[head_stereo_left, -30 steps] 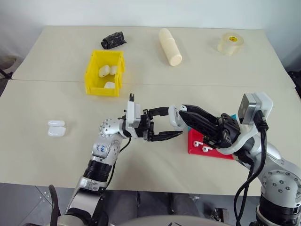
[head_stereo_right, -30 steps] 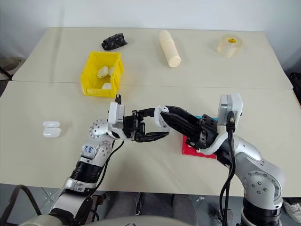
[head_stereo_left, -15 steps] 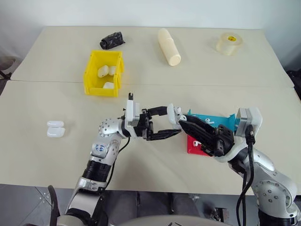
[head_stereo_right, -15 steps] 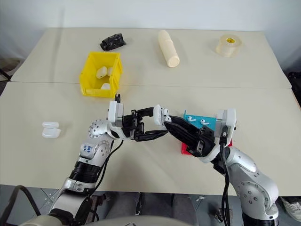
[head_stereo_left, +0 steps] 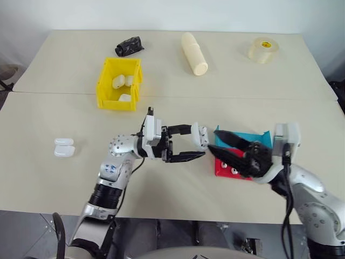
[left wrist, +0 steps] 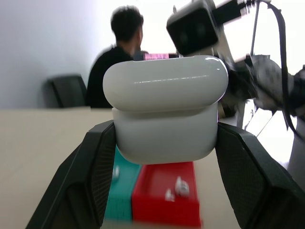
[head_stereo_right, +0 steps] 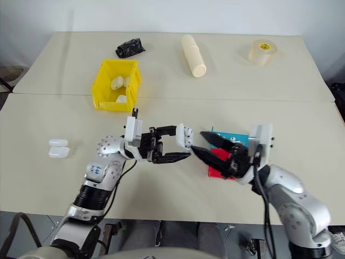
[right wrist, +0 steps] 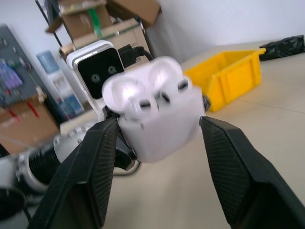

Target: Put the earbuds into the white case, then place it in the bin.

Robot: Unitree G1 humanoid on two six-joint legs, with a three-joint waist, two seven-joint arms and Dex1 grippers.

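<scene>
Since a second ago the right pincer (head_stereo_left: 220, 144) has backed off the white case (head_stereo_left: 200, 136) and dropped toward the red tray (head_stereo_left: 223, 170), so the teal tray (head_stereo_left: 253, 136) behind it is now uncovered. Its black fingers stand apart with nothing between them, tips just short of the case at about 4 o'clock from it.

Left pincer (head_stereo_left: 195, 143) hasn't really gone anywhere, it's still clamped on the white case, held up over the middle of the bench (head_stereo_left: 48, 178) and pointing across to the right. From the right wrist view the case lid looks flipped open, with two earbuds (right wrist: 152, 98) sitting in it stems down. In the left wrist view the case (left wrist: 164, 107) is squeezed between the two fingers, with the red tray and a couple of loose earbuds (left wrist: 176, 187) on it below, and a person (left wrist: 114, 57) sitting in the background.

Yellow bin (head_stereo_left: 119, 83) sits at roughly 10 o'clock from the held case, well apart, with three white cases (head_stereo_left: 121, 82) already inside. One more case lies open at about 9 o'clock near the bench's left edge. Far side of the bench: crumpled black thing (head_stereo_left: 129, 46), cream cylinder (head_stereo_left: 194, 53), tape roll (head_stereo_left: 263, 49).
</scene>
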